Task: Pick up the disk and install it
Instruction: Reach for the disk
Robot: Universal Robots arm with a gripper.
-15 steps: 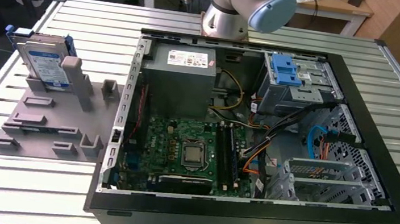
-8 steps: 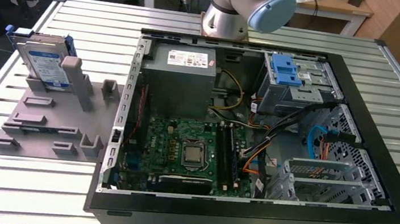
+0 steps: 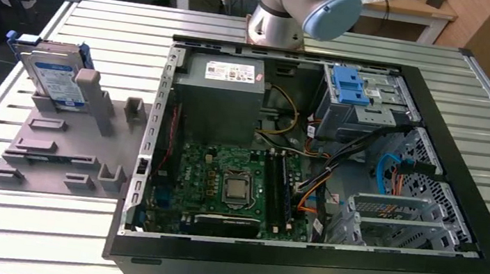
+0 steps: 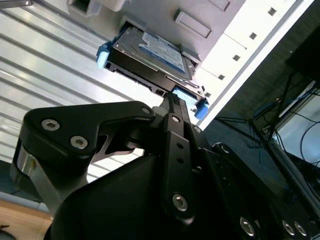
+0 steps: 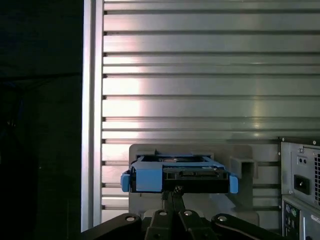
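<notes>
The disk (image 3: 54, 77), silver with a white-and-blue label and blue rails, stands on edge in a slot at the far end of a grey holder (image 3: 66, 150), at the exterior view's left. In both wrist views my gripper (image 5: 175, 192) hangs apart from the disk (image 5: 179, 175), in the first lined up with the middle of its blue-framed edge. Its black fingers sit pressed together with nothing between them. The second wrist view shows the gripper (image 4: 171, 98) tip in front of the disk (image 4: 150, 52) and its labelled face.
An open computer case (image 3: 465, 171) lies on the slatted metal table (image 3: 27, 236), right of the holder. Inside are a grey power supply box (image 3: 223, 85), a silver cage with a blue latch (image 3: 349, 87), a green board and cables. The arm's base (image 3: 277, 29) stands behind the case.
</notes>
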